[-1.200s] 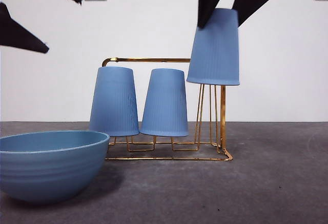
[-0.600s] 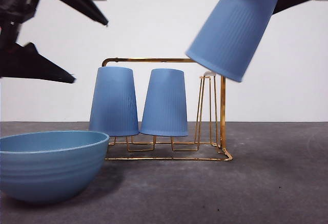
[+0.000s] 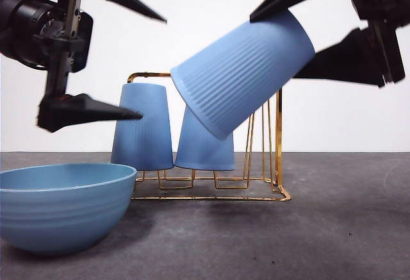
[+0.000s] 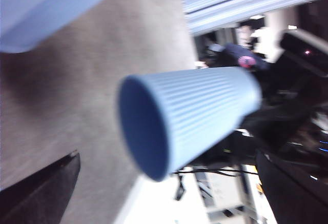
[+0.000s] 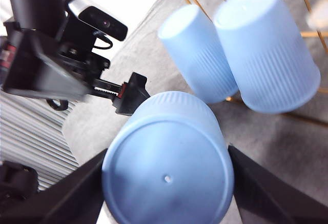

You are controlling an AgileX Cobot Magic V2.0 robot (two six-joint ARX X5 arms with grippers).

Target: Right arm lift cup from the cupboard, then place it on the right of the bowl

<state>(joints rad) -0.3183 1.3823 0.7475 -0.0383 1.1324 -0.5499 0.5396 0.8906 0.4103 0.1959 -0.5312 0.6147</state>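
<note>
Cup tipped further sideways | right end effector gripping it | left end effector wide, nearer

The tilted cup hides the top of a racked cup at its 7 o'clock. The bowl is cut off at the front picture's left edge. The left wrist view is blurred.

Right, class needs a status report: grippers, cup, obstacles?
Right gripper shut on cup, tilted, airborne above cupboard. Left gripper open, facing cup mouth.
</note>
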